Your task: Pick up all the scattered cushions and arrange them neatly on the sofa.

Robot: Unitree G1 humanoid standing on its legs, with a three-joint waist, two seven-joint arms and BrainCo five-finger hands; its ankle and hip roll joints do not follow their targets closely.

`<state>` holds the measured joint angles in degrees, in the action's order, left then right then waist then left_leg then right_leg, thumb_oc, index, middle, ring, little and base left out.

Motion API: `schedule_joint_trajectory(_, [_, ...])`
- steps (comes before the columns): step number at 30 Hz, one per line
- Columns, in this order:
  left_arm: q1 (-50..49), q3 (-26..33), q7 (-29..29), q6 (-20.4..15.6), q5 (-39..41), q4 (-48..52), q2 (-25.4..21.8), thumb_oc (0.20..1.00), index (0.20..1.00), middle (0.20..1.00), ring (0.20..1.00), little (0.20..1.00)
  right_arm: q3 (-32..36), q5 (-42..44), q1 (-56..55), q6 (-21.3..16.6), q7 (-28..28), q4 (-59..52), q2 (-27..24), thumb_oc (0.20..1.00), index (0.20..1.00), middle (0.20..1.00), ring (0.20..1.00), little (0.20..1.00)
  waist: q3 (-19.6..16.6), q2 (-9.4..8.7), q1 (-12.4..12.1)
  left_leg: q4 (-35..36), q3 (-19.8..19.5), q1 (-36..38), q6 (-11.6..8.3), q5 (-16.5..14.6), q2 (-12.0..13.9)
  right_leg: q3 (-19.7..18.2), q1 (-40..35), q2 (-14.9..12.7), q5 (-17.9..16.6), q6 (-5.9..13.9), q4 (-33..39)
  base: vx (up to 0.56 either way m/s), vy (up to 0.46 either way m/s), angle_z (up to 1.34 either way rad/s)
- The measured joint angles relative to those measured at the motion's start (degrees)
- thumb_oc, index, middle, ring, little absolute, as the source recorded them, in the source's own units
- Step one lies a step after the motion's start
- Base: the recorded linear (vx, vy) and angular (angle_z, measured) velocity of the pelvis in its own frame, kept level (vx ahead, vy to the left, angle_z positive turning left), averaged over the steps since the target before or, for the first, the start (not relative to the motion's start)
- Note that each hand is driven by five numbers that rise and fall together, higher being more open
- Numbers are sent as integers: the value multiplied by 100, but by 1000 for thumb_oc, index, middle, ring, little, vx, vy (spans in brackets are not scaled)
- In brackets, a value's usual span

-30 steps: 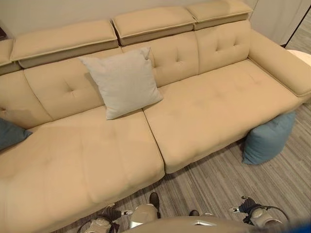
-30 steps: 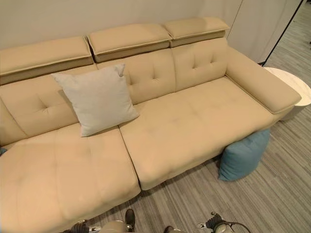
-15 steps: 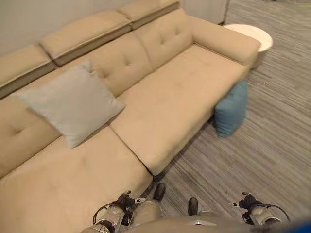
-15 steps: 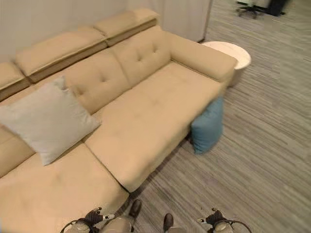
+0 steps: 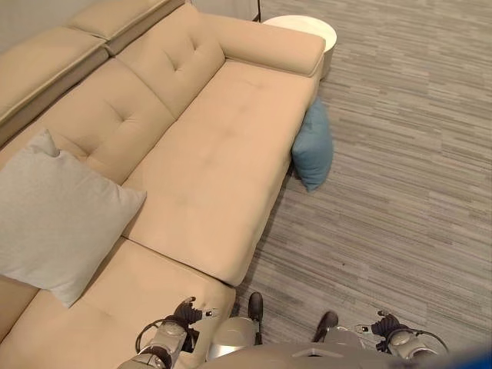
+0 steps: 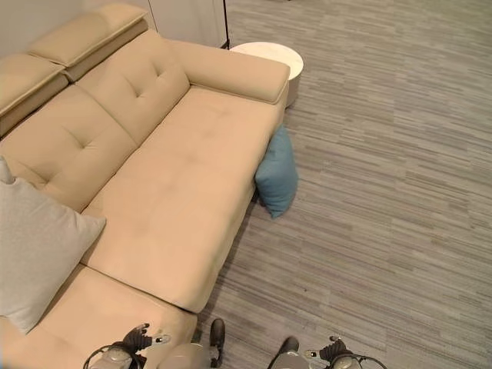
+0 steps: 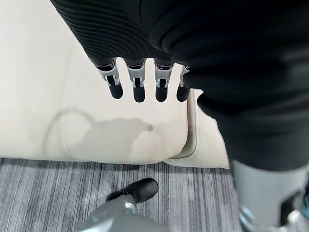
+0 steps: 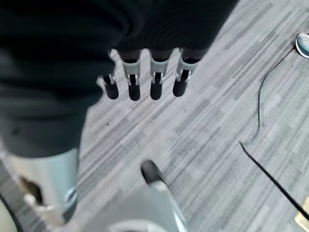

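1. Spanning most of both eye views: beige sofa (image 5: pixel 207 146), seat bare save a grey cushion (image 5: pixel 54 223) leaning on the backrest at the robot's left, part cut off by the frame edge.
2. Wedged upright on the striped floor (image 6: pixel 384 192) against the sofa's front corner under the armrest: blue cushion (image 5: pixel 313 146), the piece left to collect; far side hidden by the sofa, so true shape hard to judge.
3. Standing just beyond the armrest: round white side table (image 6: pixel 269 58); likely to get bumped on a careless approach.
4. Hanging low, well apart from the blue cushion: left hand (image 7: pixel 137 82) and right hand (image 8: pixel 145 79), fingers straight, holding nothing; risking a weak one-handed pinch, soft cushion slipping or dragging.
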<state>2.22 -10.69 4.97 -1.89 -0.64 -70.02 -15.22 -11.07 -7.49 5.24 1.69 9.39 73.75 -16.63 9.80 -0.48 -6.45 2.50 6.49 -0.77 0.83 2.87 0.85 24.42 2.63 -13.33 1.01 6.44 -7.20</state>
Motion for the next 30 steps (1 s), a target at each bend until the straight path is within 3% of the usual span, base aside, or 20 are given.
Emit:
schedule_joint_trajectory(3, [-148,-3,-5,-2,4,-2,77,1000,1000,1000,1000,1000,12,-2,3,17,24,-17,-48,1000,1000,1000,1000,1000,-180,38,-137,-135,234,-22,-181,-40,257,208,-50,164,13,-104,272,-12,-229,-49])
schedule_joint_trajectory(5, [-242,46,3,3,6,27,74,1000,1000,1000,1000,1000,5,-1,-46,11,39,-22,14,1000,1000,1000,1000,1000,-317,7,-448,-355,618,-72,-369,-261,540,982,-127,133,-38,-167,392,-30,-172,-96])
schedule_joint_trajectory(6, [-252,63,7,24,17,27,48,1000,1000,1000,1000,1000,-12,1,-53,-6,45,-108,38,1000,1000,1000,1000,1000,-312,-90,-354,-521,552,-84,-394,-282,560,854,-87,184,-207,-238,348,61,-206,-60])
schedule_joint_trajectory(7, [-247,66,23,30,115,30,72,1000,1000,1000,1000,1000,-11,2,-98,-2,63,-179,-3,1000,1000,1000,1000,1000,-356,-106,-315,-563,516,-40,-405,-302,636,769,-80,244,-125,-281,254,48,-286,-41])
schedule_joint_trajectory(8, [-252,61,27,27,147,14,115,1000,1000,1000,1000,1000,-4,15,-140,-5,99,-195,-61,1000,1000,1000,1000,1000,-431,-59,-291,-587,460,-12,-428,-362,724,601,-93,393,-80,-278,206,28,-217,-31])
schedule_joint_trajectory(9, [-239,47,34,24,184,-5,187,1000,1000,1000,1000,1000,5,42,-186,-8,115,-195,-93,1000,1000,1000,1000,1000,-453,-23,-168,-683,396,-35,-460,-339,797,558,-106,465,-36,-294,179,10,-220,2])
schedule_joint_trajectory(10, [-112,32,34,15,187,-120,210,1000,1000,1000,1000,1000,13,88,-165,-29,129,-223,-96,1000,1000,1000,1000,1000,-430,-4,-4,-958,204,-213,-497,-326,814,284,-88,545,107,-358,120,3,-125,34])
schedule_joint_trajectory(13, [50,-53,25,-8,186,-98,435,1000,1000,1000,1000,1000,11,178,-328,-21,182,-151,-166,1000,1000,1000,1000,1000,-437,43,59,-1307,-164,-405,-620,-183,866,210,2,607,192,-510,89,33,-145,-4])
schedule_joint_trajectory(15, [183,-62,25,0,190,-116,395,1000,1000,1000,1000,1000,14,191,-311,-20,197,-27,-152,1000,1000,1000,1000,1000,-357,-59,38,-1607,-712,-621,-877,36,731,40,-11,602,183,-558,197,87,-113,-24])
schedule_joint_trajectory(16, [201,-76,24,0,190,-122,408,1000,1000,1000,1000,1000,20,236,-349,-17,211,5,-181,1000,1000,1000,1000,1000,-350,-86,55,-1688,-1048,-761,-984,-20,486,-30,-50,569,150,-618,383,28,-22,-10])
schedule_joint_trajectory(17, [200,-107,16,-4,196,-118,405,1000,1000,1000,1000,1000,15,262,-354,-3,215,55,-216,1000,1000,1000,1000,1000,-353,-88,59,-1533,-1064,-780,-955,-54,291,-9,-81,512,145,-622,508,49,-18,-12])
schedule_joint_trajectory(19, [127,-132,18,2,204,-118,388,1000,1000,1000,1000,1000,13,283,-337,-4,217,49,-245,1000,1000,1000,1000,1000,-358,43,75,-1342,-915,-808,-812,165,-16,60,-75,589,-59,-663,621,100,-10,-23])
schedule_joint_trajectory(20, [122,-132,13,12,205,-122,391,1000,1000,1000,1000,1000,4,283,-353,-29,215,17,-218,1000,1000,1000,1000,1000,-349,46,125,-1267,-871,-804,-792,-57,-106,24,22,606,-92,-674,583,148,35,-76])
schedule_joint_trajectory(21, [55,-127,9,3,215,-119,419,1000,1000,1000,1000,1000,13,285,-238,-21,213,45,-236,1000,1000,1000,1000,1000,-382,79,-54,-952,-1016,-655,-708,-507,-220,-340,394,637,-109,-629,318,189,76,-114])
schedule_joint_trajectory(22, [12,-11,9,21,218,-123,432,1000,1000,1000,1000,1000,-23,286,-72,-20,221,43,-217,1000,1000,1000,1000,1000,-368,141,-66,-728,-1030,-518,-224,-535,-172,-397,420,766,-167,-584,389,224,95,-122])
schedule_joint_trajectory(26, [-92,1,6,28,216,-115,220,1000,1000,1000,1000,1000,115,289,-132,-21,198,142,66,1000,1000,1000,1000,1000,-465,-197,-72,-529,-734,-18,-58,-602,-278,-626,220,658,-210,-461,450,104,93,-52])
schedule_joint_trajectory(28, [-72,-7,3,33,218,-110,204,1000,1000,1000,1000,1000,129,288,-90,-9,183,155,81,1000,1000,1000,1000,1000,-437,-218,-111,-544,-532,-30,164,-575,-294,-587,371,524,-36,-202,225,89,89,-36])
schedule_joint_trajectory(29, [-72,-7,3,33,218,-110,204,1000,1000,1000,1000,1000,129,288,-90,-9,183,155,81,1000,1000,1000,1000,1000,-437,-218,-111,-544,-532,-30,164,-575,-294,-587,371,524,-36,-202,225,197,15,-73])
schedule_joint_trajectory(30, [-96,-2,9,40,220,-104,186,1000,1000,1000,1000,1000,130,289,45,1,117,119,85,1000,1000,1000,1000,1000,-313,-68,-211,-555,-174,23,403,-591,-223,-51,865,5,203,145,-1320,174,-54,-69])
